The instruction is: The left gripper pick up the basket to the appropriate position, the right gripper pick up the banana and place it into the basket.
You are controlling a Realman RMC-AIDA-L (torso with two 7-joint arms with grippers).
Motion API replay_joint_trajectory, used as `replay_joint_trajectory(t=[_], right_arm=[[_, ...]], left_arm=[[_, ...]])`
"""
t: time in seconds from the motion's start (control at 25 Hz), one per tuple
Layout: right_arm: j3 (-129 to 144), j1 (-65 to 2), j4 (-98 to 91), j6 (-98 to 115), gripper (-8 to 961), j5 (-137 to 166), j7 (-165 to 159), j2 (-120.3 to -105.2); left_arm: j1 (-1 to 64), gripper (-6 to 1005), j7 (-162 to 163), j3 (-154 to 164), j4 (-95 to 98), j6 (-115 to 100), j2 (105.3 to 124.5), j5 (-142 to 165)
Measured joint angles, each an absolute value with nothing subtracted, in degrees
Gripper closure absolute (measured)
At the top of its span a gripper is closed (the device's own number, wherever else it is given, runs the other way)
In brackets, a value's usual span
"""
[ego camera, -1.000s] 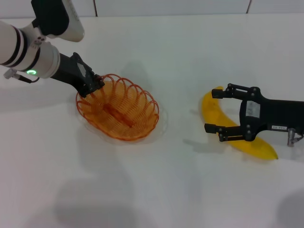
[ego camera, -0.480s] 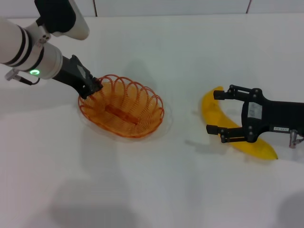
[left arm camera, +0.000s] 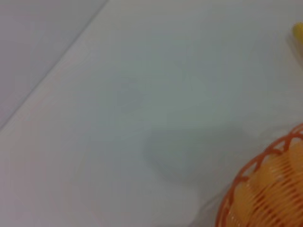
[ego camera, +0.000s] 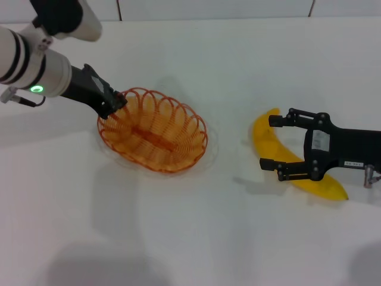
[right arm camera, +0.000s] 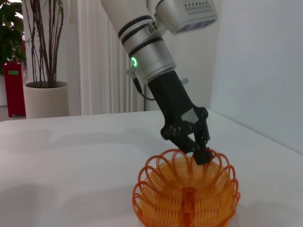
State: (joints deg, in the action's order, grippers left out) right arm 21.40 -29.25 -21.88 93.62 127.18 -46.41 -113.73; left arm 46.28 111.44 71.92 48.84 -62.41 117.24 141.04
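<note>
The banana (ego camera: 296, 163) lies on the table (ego camera: 250, 65), long axis running diagonally — one tip at the far side, the other tapering toward the robot's right. The right gripper (ego camera: 275, 142) hovers over it: fingers spread wide, one finger just short of the far tip, the other over the mid-body, nothing gripped yet. So the fruit sits directly under its fingers; closing should catch it across the short axis, though whether the fingers are low enough can't be told from the head view.

The basket (ego camera: 153, 130) is well apart from the right gripper, off to its left. The left gripper (ego camera: 112, 106) pinches the basket's rim at the end nearest that arm — closed on the wire loops, seen clearly in the right wrist view (right arm camera: 196, 144). Basket long axis points roughly from left gripper toward the banana. Judged: the right arm is nearer the fruit, and the carry will go leftward across the bare table into the basket's open top.
</note>
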Motion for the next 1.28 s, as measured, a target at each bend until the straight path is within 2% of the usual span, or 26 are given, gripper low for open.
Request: replay_joint_trajectory(t=[0.44,0.76,1.28], right_arm=[[21.3,-28.9,-21.9,93.4,71,127.0,-46.4,-113.64],[21.3,-28.8,-21.9,93.2,72,127.0,-46.4,-113.64],[20.1,-29.4,-21.9,93.3,73,127.0,-46.4,-113.64]], left_arm=[[40.7,931,119.6,67.8,60.4,-71.4,116.81,133.3],[39.3,931,122.9,64.1,59.9,-72.7,116.84,129.4],[48.5,932,128.1,63.5,41.2,-64.9,116.71,131.0]])
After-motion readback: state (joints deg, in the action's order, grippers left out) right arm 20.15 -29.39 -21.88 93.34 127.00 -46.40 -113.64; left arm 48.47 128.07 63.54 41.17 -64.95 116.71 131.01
